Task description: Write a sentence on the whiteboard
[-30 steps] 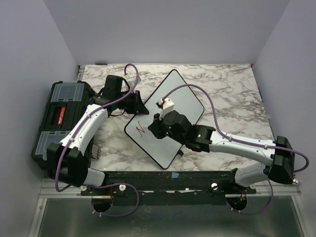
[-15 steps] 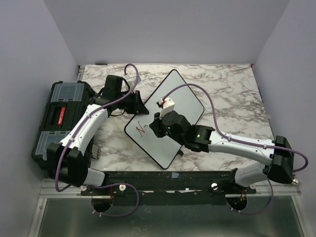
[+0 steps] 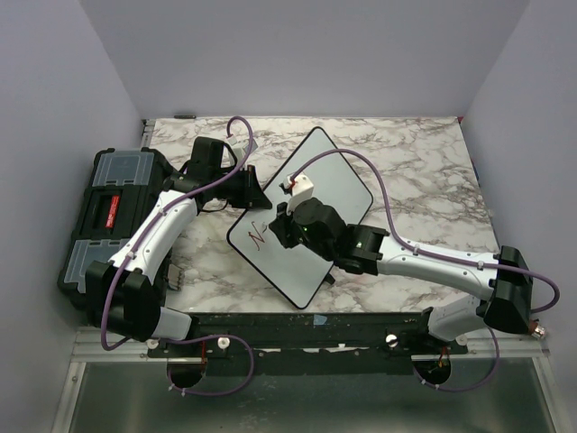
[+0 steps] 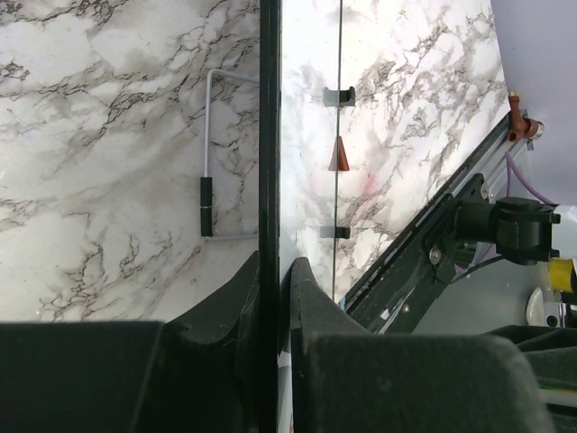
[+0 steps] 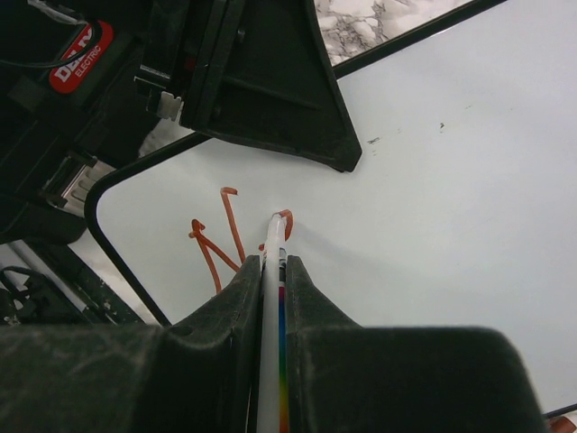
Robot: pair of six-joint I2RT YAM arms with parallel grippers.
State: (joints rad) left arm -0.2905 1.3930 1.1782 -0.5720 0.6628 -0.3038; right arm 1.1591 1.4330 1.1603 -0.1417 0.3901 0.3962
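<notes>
The whiteboard (image 3: pixel 335 185) lies tilted on the marble table, also seen in the right wrist view (image 5: pixel 433 180). Red lettering (image 5: pixel 221 236) near its left corner reads "N" plus the start of a second letter; it shows faintly in the top view (image 3: pixel 257 236). My right gripper (image 5: pixel 273 263) is shut on a white marker (image 5: pixel 272 298) with a rainbow stripe, its tip touching the board at the new red stroke. My left gripper (image 4: pixel 270 271) is shut on the whiteboard's black edge (image 4: pixel 269 135), seen edge-on; in the top view it (image 3: pixel 254 194) grips the board's upper left side.
A black toolbox (image 3: pixel 108 216) with a red label stands at the table's left edge. A wire stand with a black grip (image 4: pixel 209 180) lies on the marble under the board. The rail at the table's near edge (image 3: pixel 306 325) runs below the board.
My right gripper has shifted slightly up and left along the board with the marker. A new red stroke has appeared beside the "N". The left arm has not moved.
</notes>
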